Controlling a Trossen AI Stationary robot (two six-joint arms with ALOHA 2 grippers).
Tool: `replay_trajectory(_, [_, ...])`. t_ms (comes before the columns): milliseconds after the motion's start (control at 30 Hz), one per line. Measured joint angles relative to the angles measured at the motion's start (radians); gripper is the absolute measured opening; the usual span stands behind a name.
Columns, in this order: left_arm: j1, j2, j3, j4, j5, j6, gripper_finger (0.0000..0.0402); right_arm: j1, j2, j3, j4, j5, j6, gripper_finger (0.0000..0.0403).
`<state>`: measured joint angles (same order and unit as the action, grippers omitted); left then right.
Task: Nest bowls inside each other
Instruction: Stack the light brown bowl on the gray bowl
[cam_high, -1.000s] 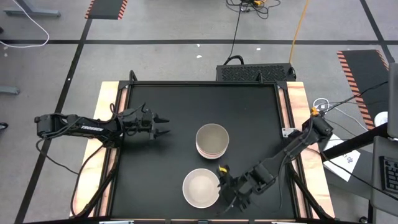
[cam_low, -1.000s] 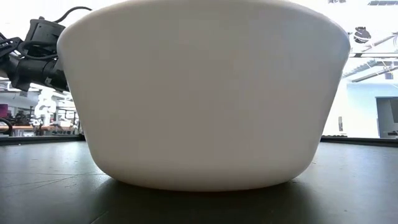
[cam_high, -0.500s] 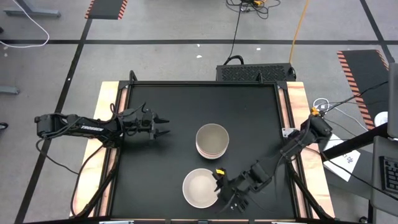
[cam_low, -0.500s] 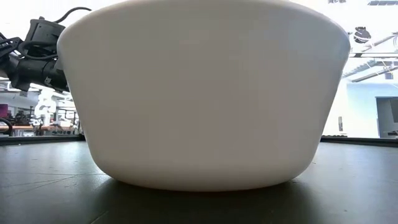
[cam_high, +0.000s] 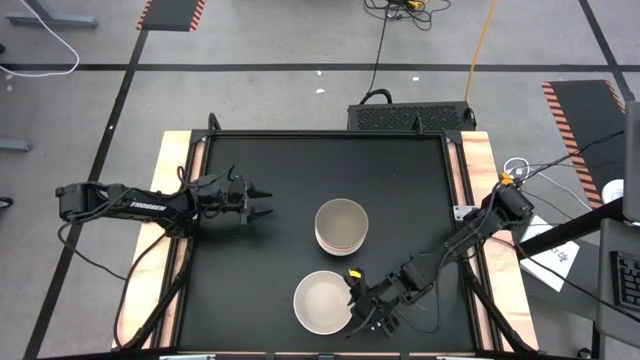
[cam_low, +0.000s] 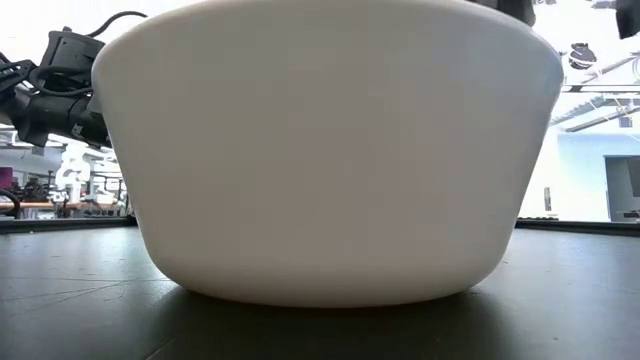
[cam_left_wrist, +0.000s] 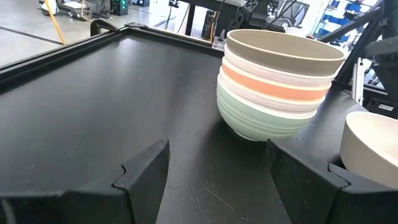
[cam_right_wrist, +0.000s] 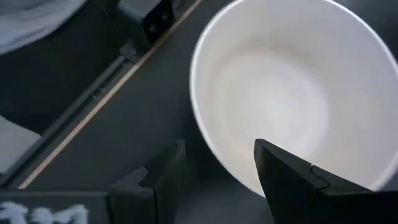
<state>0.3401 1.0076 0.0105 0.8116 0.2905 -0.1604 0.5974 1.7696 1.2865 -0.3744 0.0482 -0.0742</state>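
A stack of bowls (cam_high: 341, 226) stands on its base near the table's middle. In the left wrist view the stack (cam_left_wrist: 273, 87) shows olive-grey on top, then white, salmon pink, white, and mint green at the bottom. A single cream bowl (cam_high: 322, 302) rests on its base near the near edge and fills the low view (cam_low: 330, 150). My right gripper (cam_high: 360, 318) is open at this bowl's right side. In the right wrist view (cam_right_wrist: 217, 155) its fingers stand on either side of the bowl's rim (cam_right_wrist: 208, 146). My left gripper (cam_high: 268, 200) waits open, left of the stack.
The black table has a raised frame (cam_high: 330, 133) with wooden strips along the left and right sides (cam_high: 480, 170). Bare black surface lies between my left gripper and the stack and along the far half. Cables and a black box (cam_high: 410, 115) lie on the floor beyond the far edge.
My right gripper has edged a little toward the single cream bowl's rim, and part of it now shows above the bowl in the low view. Both the bowl and the stack have stayed where they were.
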Motion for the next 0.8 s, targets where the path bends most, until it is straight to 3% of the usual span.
replay_trajectory(233, [0.000,0.000,0.000,0.000,0.000,0.000,0.0271,-0.007,0.000,-0.024,0.049,0.010,0.053,0.0185])
replay_trajectory(600, [0.000,0.000,0.000,0.000,0.000,0.000,0.0271,-0.073,0.000,0.011,0.124,0.055,0.366,0.0185])
replay_trajectory(800, [0.000,0.000,0.000,0.000,0.000,0.000,0.0271,-0.130,0.000,0.038,0.077,-0.028,0.457,0.0185])
